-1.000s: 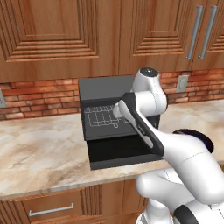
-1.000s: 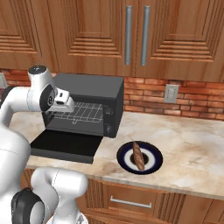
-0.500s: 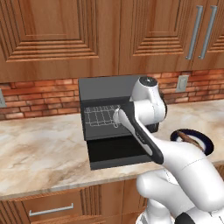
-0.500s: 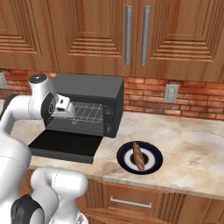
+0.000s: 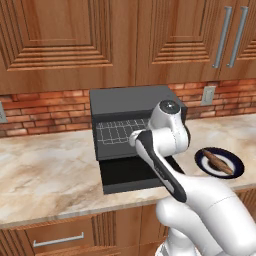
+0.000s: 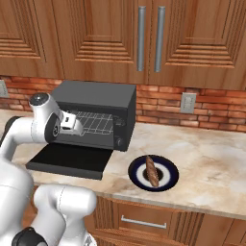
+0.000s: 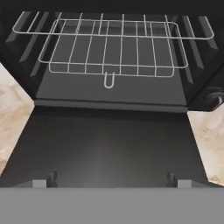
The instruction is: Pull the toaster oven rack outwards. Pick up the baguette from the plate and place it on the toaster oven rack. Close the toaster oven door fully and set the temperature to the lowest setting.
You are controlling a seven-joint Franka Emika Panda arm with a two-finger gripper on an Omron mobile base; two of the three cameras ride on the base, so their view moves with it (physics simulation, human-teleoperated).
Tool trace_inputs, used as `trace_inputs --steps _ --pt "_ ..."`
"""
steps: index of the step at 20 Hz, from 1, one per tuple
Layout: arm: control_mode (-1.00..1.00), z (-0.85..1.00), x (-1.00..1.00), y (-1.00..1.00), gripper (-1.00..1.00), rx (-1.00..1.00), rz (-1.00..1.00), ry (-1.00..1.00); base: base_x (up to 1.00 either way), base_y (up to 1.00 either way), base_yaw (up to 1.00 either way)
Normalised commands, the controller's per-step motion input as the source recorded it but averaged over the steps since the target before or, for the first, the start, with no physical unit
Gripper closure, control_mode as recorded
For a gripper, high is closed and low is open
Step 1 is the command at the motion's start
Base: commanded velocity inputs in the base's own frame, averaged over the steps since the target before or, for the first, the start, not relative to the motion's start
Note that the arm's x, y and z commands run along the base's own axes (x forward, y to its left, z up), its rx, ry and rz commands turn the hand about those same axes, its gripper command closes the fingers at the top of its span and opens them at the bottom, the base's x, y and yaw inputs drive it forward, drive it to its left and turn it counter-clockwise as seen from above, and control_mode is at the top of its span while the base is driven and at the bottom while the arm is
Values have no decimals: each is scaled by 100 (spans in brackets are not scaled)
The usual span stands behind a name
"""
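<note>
silver toaster oven rack [image 7: 111, 46] sits inside over the dropped toaster oven door [image 7: 109, 148], my claw [image 7: 112, 181] spread empty before it; baguette [image 6: 152, 171] waits on plate [image 6: 168, 178], every step outstanding.

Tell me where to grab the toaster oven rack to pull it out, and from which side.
Grip the small wire loop at the middle of the toaster oven rack front edge. It juts toward the open door, clear of the grid. Come in straight from the front, above the lowered door, with the open pincer straddling the loop, probably closing sideways across it.
</note>
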Motion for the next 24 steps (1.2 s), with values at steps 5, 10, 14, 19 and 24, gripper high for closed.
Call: trace_inputs --steps 5,10,14,19,24 --pt "-100 -15 0 0 -100 0 -2 -4 0 0 0" --pt "-100 -10 0 0 -100 0 -2 0 0 0 0" --pt "-100 -7 0 0 -100 0 -2 0 0 0 0" --pt "-100 -10 0 0 -100 2 -3 0 0 0 0" --pt "-100 -15 8 0 -100 4 -2 0 0 0 0"
